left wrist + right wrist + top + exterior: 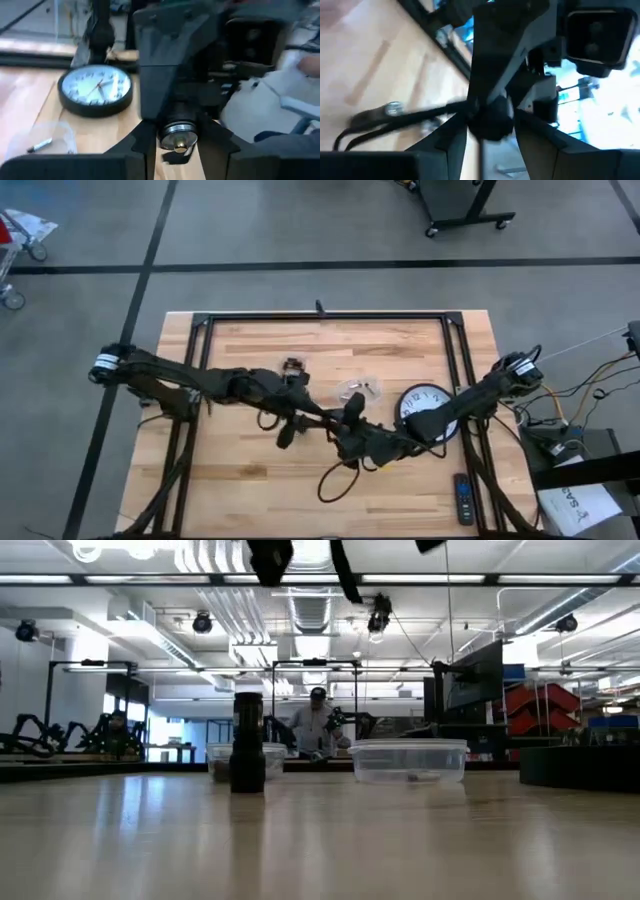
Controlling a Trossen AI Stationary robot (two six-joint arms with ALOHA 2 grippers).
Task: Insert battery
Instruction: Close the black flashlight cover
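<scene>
Both grippers are meeting mid-surface: left gripper (177, 142) fingers pinching a flashlight cap (178, 134), right gripper (490, 131) fingers pinching a dark round part; next, aligning them.

We saw a dark cylindrical part (177, 131) gripped between the fingers of the left end effector (176, 150). Its near end carried a silver ribbed ring with a brass-coloured contact at the centre. The right end effector (490, 142) was clamped on a dark round part (491, 120), its detail too blurred to tell. In the high view both parts sat above mid-counter, at about 6 o'clock from a clear tub (362, 390). A slim silver-tipped piece (40, 145) lay flat inside the tub; we could not tell whether it was the battery.
</scene>
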